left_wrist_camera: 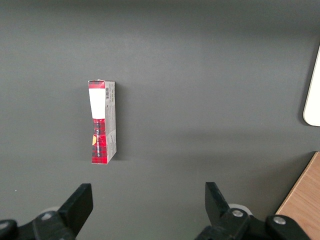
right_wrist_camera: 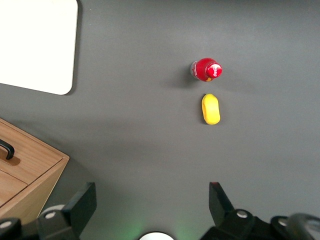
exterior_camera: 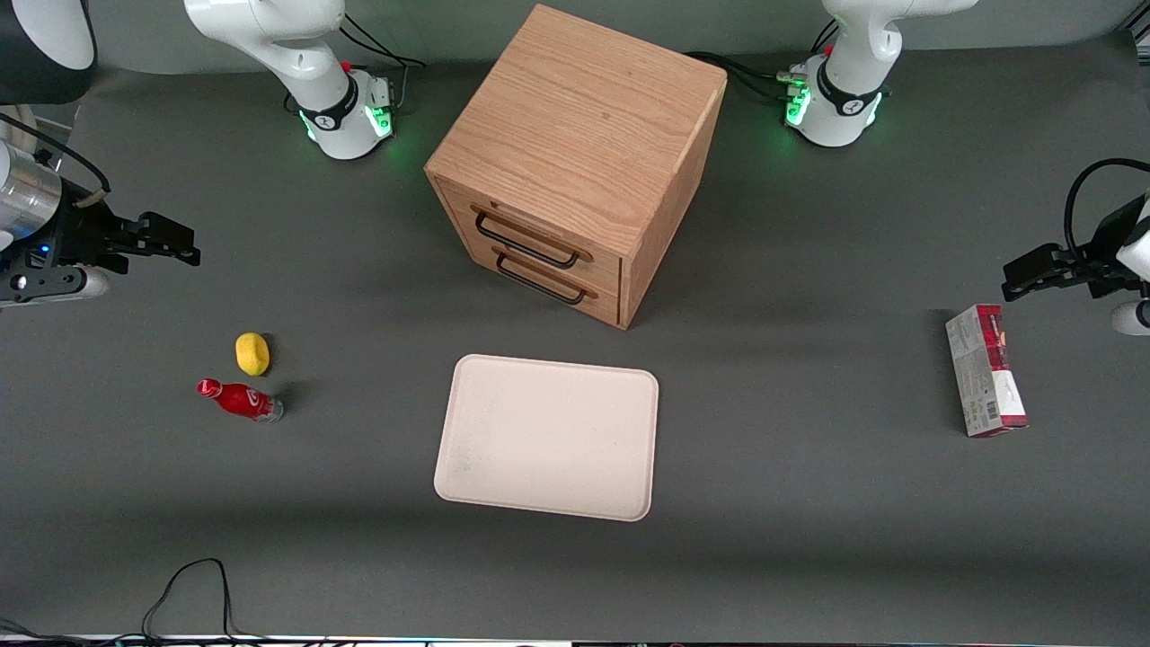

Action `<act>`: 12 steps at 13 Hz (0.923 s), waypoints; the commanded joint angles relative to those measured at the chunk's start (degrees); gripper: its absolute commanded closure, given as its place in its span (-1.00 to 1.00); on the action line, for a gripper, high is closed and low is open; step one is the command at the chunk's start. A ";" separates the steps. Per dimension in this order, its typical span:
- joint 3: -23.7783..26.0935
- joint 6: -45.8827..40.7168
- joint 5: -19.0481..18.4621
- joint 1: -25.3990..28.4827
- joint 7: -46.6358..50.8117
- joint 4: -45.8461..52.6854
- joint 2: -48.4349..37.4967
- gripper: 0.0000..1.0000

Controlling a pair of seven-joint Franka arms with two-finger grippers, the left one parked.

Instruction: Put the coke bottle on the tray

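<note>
Front view: the coke bottle (exterior_camera: 239,400) stands on the grey table (exterior_camera: 809,503) toward the working arm's end, its red cap leaning away from the tray (exterior_camera: 548,437), with a yellow lump (exterior_camera: 252,353) just beside it and slightly farther from the camera. The cream-white tray lies flat near the middle of the table, bare, in front of a wooden two-drawer cabinet (exterior_camera: 575,162) whose drawers are both closed. The gripper (exterior_camera: 171,243) hangs above the table at the working arm's end, well apart from the bottle and farther from the camera than it. In the right wrist view its fingers (right_wrist_camera: 82,205) are spread wide with nothing between them, and the bottle (right_wrist_camera: 207,69) and lump (right_wrist_camera: 210,108) appear from above, close together but not touching. A red-and-white carton (exterior_camera: 986,370) lies toward the parked arm's end.
</note>
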 commanded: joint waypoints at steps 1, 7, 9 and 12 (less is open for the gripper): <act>-0.13 -1.19 1.48 0.05 -0.26 1.84 0.93 -1.00; -0.48 -1.28 0.96 -0.04 -0.17 2.10 0.93 -1.00; -0.83 -1.80 0.87 -0.30 -0.34 2.28 1.01 -1.00; -1.71 -1.98 -4.20 -1.96 -1.83 2.28 1.45 -1.00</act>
